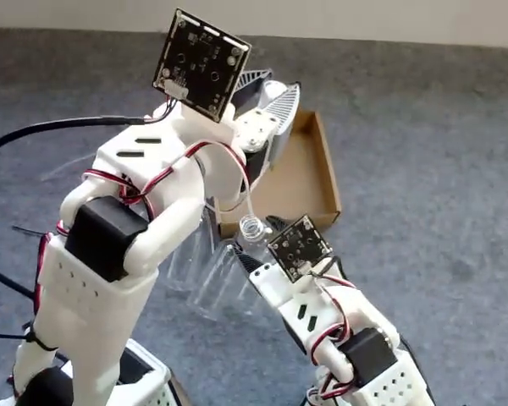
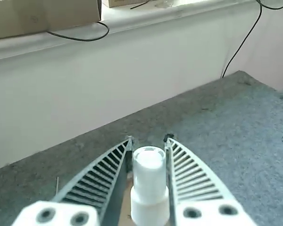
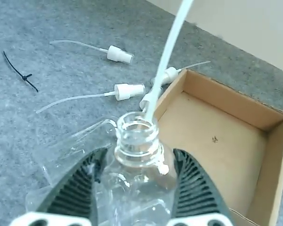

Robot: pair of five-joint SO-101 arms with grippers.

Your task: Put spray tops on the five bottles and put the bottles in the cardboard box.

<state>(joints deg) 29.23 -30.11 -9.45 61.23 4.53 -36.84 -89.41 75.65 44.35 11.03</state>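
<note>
Our left gripper [image 2: 149, 141] pinches the white plastic spray top [image 2: 149, 183] high, so its tube [image 3: 166, 56] hangs into the clear plastic bottle [image 3: 137, 136], which our right gripper [image 3: 139, 155] clamps steady; the brown cardboard box [image 1: 309, 182] lies at its two o'clock.

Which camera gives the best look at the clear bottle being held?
The right wrist view: the bottle sits between the right gripper's fingers, tube entering its mouth. The high view catches its threaded neck among the arms. The left wrist view faces the spray top.
</note>
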